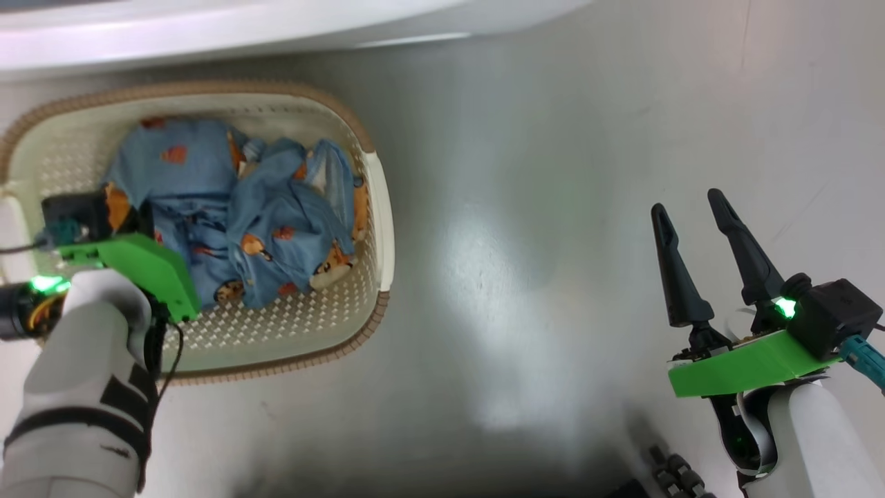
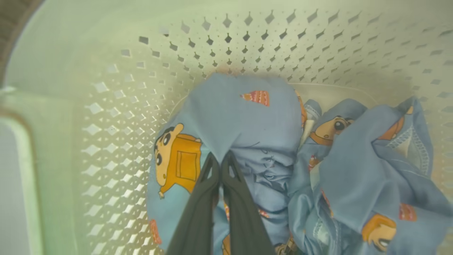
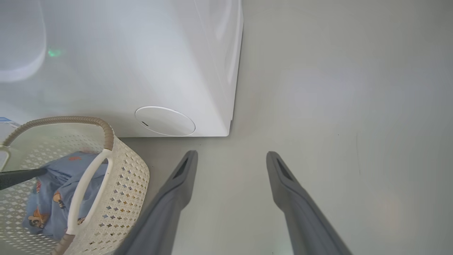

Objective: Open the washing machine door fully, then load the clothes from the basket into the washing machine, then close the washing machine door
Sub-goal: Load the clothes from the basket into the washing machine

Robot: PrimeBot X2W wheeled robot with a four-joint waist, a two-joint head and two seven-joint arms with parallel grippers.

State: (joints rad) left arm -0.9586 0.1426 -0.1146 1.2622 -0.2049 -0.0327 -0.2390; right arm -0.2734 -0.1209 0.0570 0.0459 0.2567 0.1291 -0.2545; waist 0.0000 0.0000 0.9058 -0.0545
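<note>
Left gripper (image 2: 221, 158) fingers pressed together, pinching the soft light-blue bear-print clothes (image 2: 247, 117) inside the cream perforated plastic basket (image 1: 384, 228). Right gripper (image 1: 686, 202) fingers spread above the floor (image 1: 553, 242). Shallow pinch: fabric might slip when lifted.

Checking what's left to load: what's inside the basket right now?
Crumpled light-blue clothes with orange cartoon prints lie in the basket; the left gripper is shut on a fold. Whatever lies beneath the pile is covered.
</note>
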